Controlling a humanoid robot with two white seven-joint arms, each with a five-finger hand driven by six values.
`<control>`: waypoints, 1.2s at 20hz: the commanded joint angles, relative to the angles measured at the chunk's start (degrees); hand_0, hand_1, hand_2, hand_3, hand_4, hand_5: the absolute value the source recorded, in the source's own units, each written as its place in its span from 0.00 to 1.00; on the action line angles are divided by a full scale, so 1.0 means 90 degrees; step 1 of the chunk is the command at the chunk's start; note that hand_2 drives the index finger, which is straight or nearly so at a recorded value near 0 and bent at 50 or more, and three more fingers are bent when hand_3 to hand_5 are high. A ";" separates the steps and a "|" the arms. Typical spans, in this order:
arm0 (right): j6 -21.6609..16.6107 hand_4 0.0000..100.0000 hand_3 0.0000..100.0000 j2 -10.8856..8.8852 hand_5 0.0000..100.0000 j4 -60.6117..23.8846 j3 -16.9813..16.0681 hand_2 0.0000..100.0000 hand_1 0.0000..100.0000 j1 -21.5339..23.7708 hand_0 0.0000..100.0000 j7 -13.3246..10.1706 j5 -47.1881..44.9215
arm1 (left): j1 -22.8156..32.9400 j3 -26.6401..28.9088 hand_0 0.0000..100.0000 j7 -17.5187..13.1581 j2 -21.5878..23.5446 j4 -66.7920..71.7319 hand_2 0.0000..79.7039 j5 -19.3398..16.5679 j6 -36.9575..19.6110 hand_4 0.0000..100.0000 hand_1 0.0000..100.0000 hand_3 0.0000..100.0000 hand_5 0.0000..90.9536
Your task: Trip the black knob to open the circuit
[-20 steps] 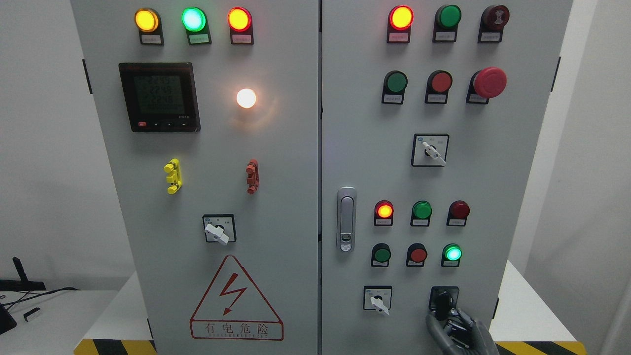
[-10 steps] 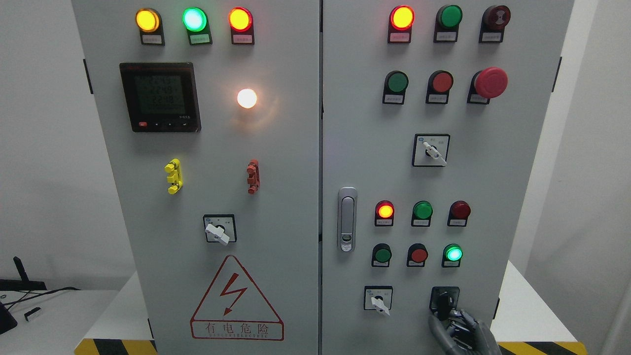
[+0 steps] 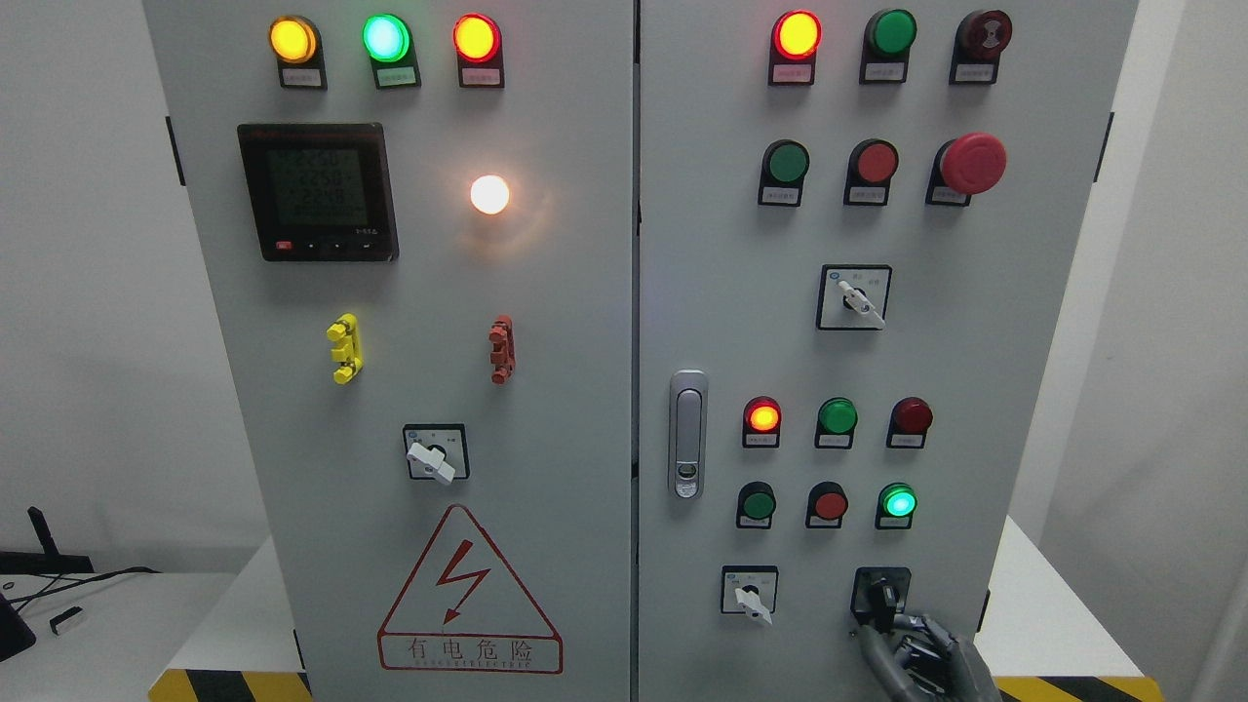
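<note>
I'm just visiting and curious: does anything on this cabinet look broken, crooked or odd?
Nothing looks damaged. The only unusual sight is the robot hand at the lower right, fingers just under the black knob. The lamps, buttons and switches look intact.

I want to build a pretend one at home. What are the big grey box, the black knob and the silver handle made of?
The box looks like painted metal: flat, smooth, matte grey doors. The black knob, just above the right hand, looks like hard plastic with a slight sheen. The silver handle looks like shiny metal or chromed plastic; the picture cannot tell which.
</note>
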 commanded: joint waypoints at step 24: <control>-0.0056 0.65 0.72 -0.0090 0.64 -0.0729 -0.0844 0.48 0.46 0.1168 0.39 0.0195 -0.0082 | 0.0000 0.0000 0.12 0.0005 0.0002 0.0000 0.00 -0.0195 -0.0005 0.00 0.39 0.00 0.00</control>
